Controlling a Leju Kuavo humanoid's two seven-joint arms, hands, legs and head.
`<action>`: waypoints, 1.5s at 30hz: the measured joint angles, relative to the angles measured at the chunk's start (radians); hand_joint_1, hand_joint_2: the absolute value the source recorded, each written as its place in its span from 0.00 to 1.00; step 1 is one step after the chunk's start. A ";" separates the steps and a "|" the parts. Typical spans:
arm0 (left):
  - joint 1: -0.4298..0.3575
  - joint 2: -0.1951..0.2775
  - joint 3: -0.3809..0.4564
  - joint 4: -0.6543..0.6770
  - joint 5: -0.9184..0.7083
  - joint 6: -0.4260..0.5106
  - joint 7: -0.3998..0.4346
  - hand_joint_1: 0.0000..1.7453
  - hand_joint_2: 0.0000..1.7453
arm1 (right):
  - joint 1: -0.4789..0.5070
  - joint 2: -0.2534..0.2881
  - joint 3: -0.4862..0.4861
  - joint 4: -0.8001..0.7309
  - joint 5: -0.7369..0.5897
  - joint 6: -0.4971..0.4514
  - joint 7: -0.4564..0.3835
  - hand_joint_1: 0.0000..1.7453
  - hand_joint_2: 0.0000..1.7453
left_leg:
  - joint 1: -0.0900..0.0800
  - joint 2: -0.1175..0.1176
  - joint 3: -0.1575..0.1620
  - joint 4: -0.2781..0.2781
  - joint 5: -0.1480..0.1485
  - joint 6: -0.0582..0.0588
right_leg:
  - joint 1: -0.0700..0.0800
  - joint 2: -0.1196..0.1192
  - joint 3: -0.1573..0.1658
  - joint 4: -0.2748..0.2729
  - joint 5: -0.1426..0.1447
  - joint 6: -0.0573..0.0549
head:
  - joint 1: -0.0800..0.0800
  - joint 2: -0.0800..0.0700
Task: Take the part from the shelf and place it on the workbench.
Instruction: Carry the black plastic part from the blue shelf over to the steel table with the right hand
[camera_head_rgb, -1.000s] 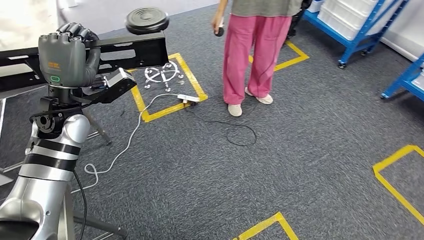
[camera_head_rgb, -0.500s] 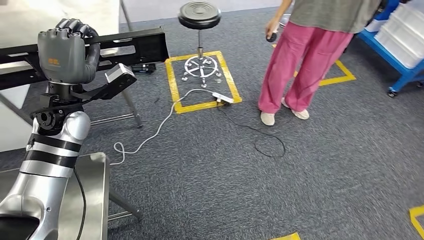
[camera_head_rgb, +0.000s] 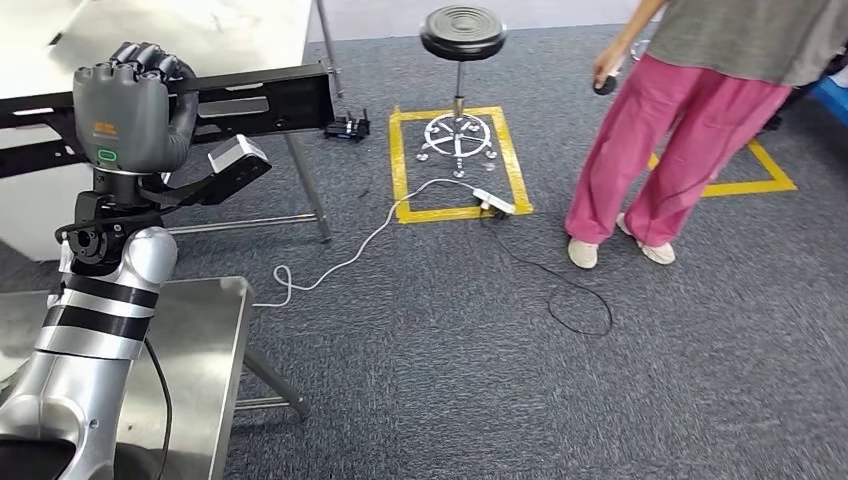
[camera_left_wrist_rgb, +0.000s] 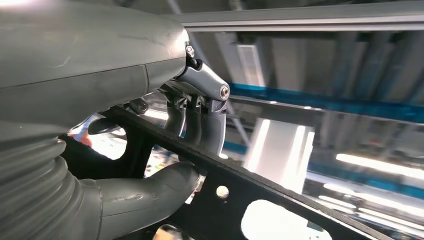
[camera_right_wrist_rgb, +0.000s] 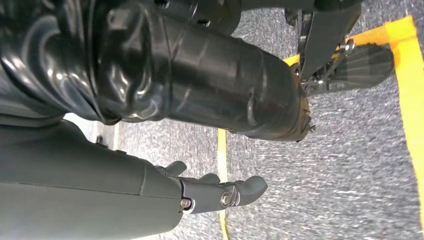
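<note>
My left hand (camera_head_rgb: 130, 112) is raised at the left of the head view and grips a long flat black part (camera_head_rgb: 262, 96) that reaches out to both sides. In the left wrist view the fingers (camera_left_wrist_rgb: 200, 125) and thumb wrap around the part's black bar (camera_left_wrist_rgb: 280, 206), which has cut-outs and small holes. My right hand (camera_right_wrist_rgb: 150, 197) hangs above the carpet with its fingers loosely extended and nothing in them. A white-topped bench (camera_head_rgb: 200, 30) stands at the upper left, beyond the part. A steel table (camera_head_rgb: 205, 335) sits at the lower left beside my arm.
A person in pink trousers (camera_head_rgb: 690, 140) stands at the upper right, holding a small dark object. A black stool (camera_head_rgb: 462, 35) stands in a yellow taped square (camera_head_rgb: 455, 212). A white power strip (camera_head_rgb: 495, 201) and cables trail across the grey carpet.
The whole view has turned: the stool, tape square and person have slid right, and the white bench and steel table have come further in at the left. My left hand still grips the part.
</note>
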 joint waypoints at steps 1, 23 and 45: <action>-0.001 0.000 0.000 0.000 0.000 0.000 0.000 1.00 1.00 | 0.000 0.000 0.000 0.000 0.000 0.000 0.000 0.00 0.00 | 0.001 0.015 0.039 -0.067 0.030 0.001 | 0.000 -0.014 0.002 0.000 -0.002 0.001 | 0.000 0.000; -0.006 0.002 0.001 0.000 -0.002 0.001 0.001 1.00 1.00 | -0.007 0.001 -0.001 0.001 0.021 -0.002 -0.001 0.00 0.00 | -0.003 -0.137 0.100 -0.236 0.104 0.023 | -0.001 0.106 -0.004 -0.005 0.009 0.023 | 0.009 0.000; 0.002 0.000 0.000 0.000 -0.002 0.006 0.002 1.00 1.00 | -0.001 0.002 -0.001 0.002 0.021 -0.002 -0.001 0.00 0.00 | 0.001 -0.067 0.118 -0.233 0.086 0.056 | -0.001 0.069 -0.146 0.286 -0.111 0.039 | 0.016 0.000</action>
